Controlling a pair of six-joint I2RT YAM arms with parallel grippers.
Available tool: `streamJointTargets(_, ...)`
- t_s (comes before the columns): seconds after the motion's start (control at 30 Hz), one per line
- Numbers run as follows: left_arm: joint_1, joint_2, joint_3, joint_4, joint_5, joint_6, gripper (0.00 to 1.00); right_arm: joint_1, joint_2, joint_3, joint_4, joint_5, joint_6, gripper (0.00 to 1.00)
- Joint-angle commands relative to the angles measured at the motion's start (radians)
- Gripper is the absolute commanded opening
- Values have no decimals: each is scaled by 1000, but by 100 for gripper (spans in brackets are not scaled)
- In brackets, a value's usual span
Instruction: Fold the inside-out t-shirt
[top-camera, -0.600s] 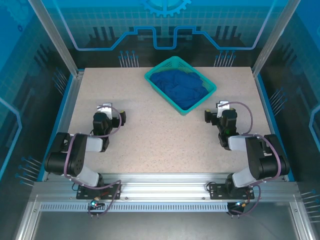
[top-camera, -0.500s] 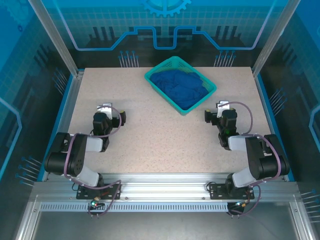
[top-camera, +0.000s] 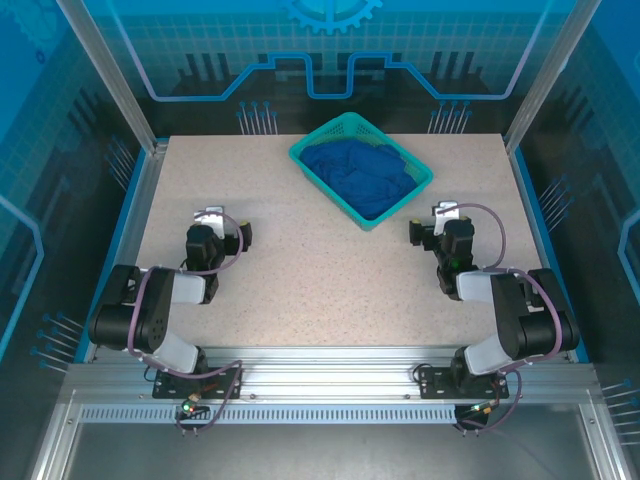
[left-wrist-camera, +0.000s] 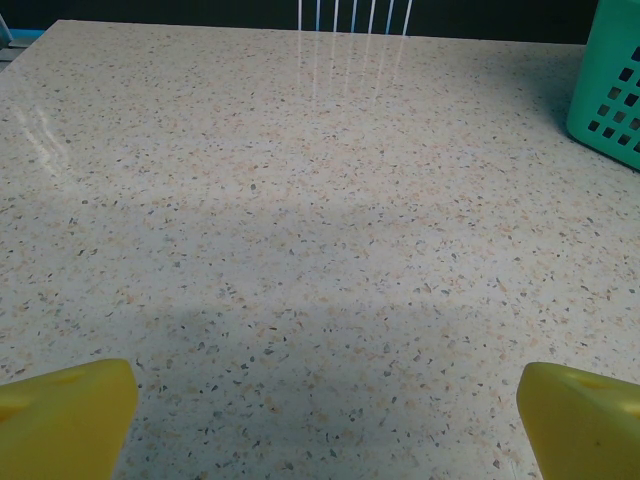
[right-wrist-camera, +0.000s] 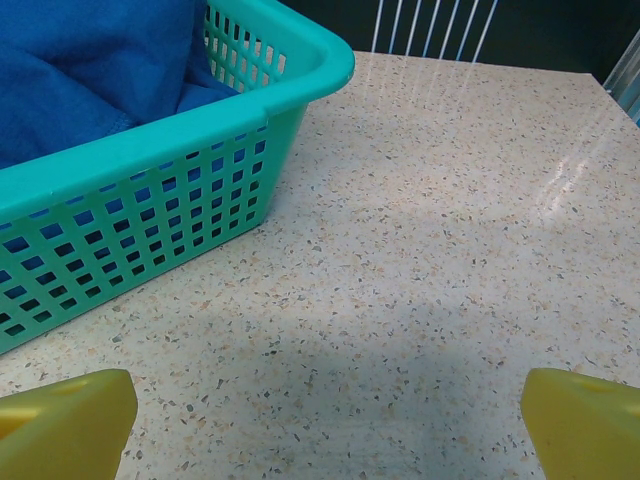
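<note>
**Both grippers wide open, shirt in the basket**

Over to the left gripper (left-wrist-camera: 322, 425). Its wrist camera has the two yellow fingertips (left-wrist-camera: 65, 415) sitting at the far corners of the view. The jaws are spread wide, with only bare speckled table (left-wrist-camera: 300, 220) between them. It holds nothing and touches nothing. A corner of the teal basket (left-wrist-camera: 610, 90) shows at the right edge of that view, well apart from the fingers.

Now the right gripper (right-wrist-camera: 325, 425), and it is the same story. The yellow fingertips (right-wrist-camera: 70, 410) are parted wide over the tabletop, with nothing gripped. The basket wall (a mesh of small square holes) stands near it, ahead and to its left, but nothing touches.

And the inside-out t-shirt (top-camera: 360, 172)? From above it lies bunched in a royal blue heap inside the basket (top-camera: 425, 180), at the far middle of the table. The right wrist view shows its folds piled against the basket wall, below the rim. From above, both arms sit low near the front edge, one at each side, and the shirt is well apart from either gripper.
</note>
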Motion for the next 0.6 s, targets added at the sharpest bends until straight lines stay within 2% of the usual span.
streamJointTargets(0.0,10,4,18,13,21,0,99,-4,8,-9,24,-11,2,100)
streamJointTargets(0.13,12,2,16,15,21,0,99,-4,7,-9,25,-11,2,100)
streamJointTargets(0.2,12,-16,14,9,-18,-12,99,-3,6,-9,32,1,1,100)
streamJointTargets(0.23,12,-55,14,-19,-46,-21,99,6,-20,3,-21,41,15,100)
streamJointTargets(0.27,12,-99,21,-73,-71,-29,99,-4,-29,-3,-11,0,7,100)
streamJointTargets(0.3,12,-157,36,-149,-95,-40,99,5,-50,0,-30,32,2,100)
streamJointTargets(0.33,12,-216,57,-243,-115,-53,99,17,-94,31,-128,93,14,100)
streamJointTargets(0.4,14,-304,113,-421,-170,-166,99,-15,-186,132,-408,98,108,100)
streamJointTargets(0.43,18,-333,134,-484,-140,-210,99,-38,-227,173,-513,98,175,100)
streamJointTargets(0.5,18,-360,147,-505,6,-238,99,-61,-296,215,-641,69,253,100)
streamJointTargets(0.57,13,-362,172,-525,136,-312,99,-21,-341,236,-682,-10,224,100)
